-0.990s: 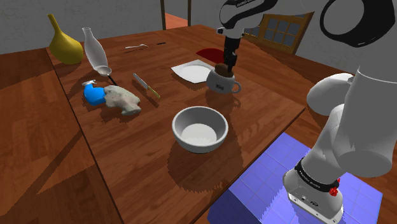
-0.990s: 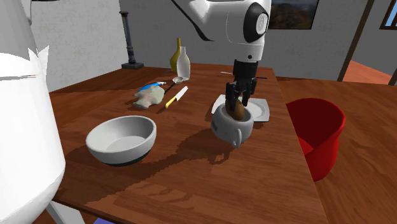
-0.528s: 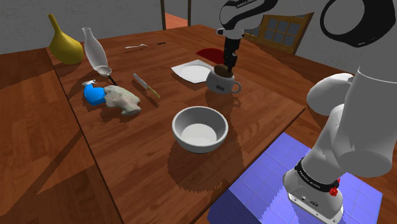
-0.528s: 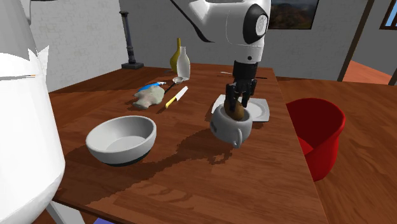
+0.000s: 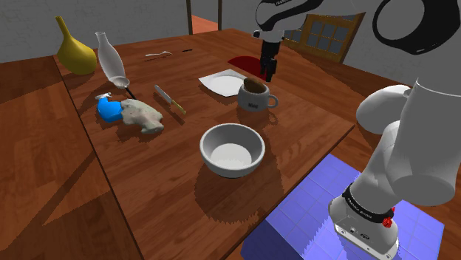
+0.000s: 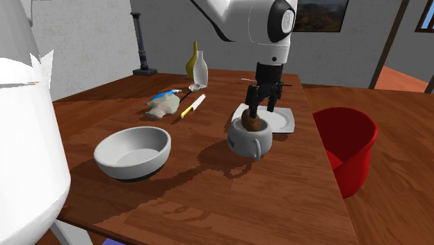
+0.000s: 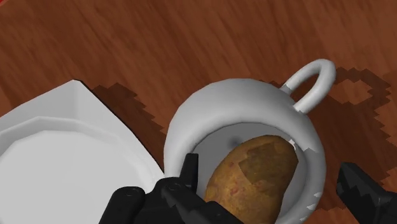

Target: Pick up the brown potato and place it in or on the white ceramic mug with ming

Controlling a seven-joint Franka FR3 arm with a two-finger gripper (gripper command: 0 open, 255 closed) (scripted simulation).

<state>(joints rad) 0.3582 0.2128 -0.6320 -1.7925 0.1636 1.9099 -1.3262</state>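
Note:
The brown potato [image 7: 251, 181] stands on end inside the white mug [image 7: 216, 108], its top poking above the rim. In the shoulder view the mug [image 5: 255, 100] stands upright on the wooden table beside a white plate, with the potato [image 5: 255, 86] in it. My black gripper [image 5: 267, 70] hangs just above the mug, open. In the wrist view the gripper [image 7: 268, 168] has its fingers [image 7: 188, 178] standing apart on either side of the potato, not touching it. The second exterior view shows the gripper [image 6: 261, 104] above the potato [image 6: 252, 122] and the mug [image 6: 249, 141].
A white square plate [image 5: 220, 81] lies right behind the mug. A white bowl [image 5: 232, 149] sits nearer the stand. A knife [image 5: 168, 98], a crumpled cloth [image 5: 142, 115], a clear bottle [image 5: 108, 57] and a yellow vase [image 5: 74, 50] lie further along the table. A red bucket [image 6: 346, 156] stands beside the table.
The fingers have let go of the potato and spread apart. The gripper rose a little. The mug, tilted before, now stands upright with the potato in it.

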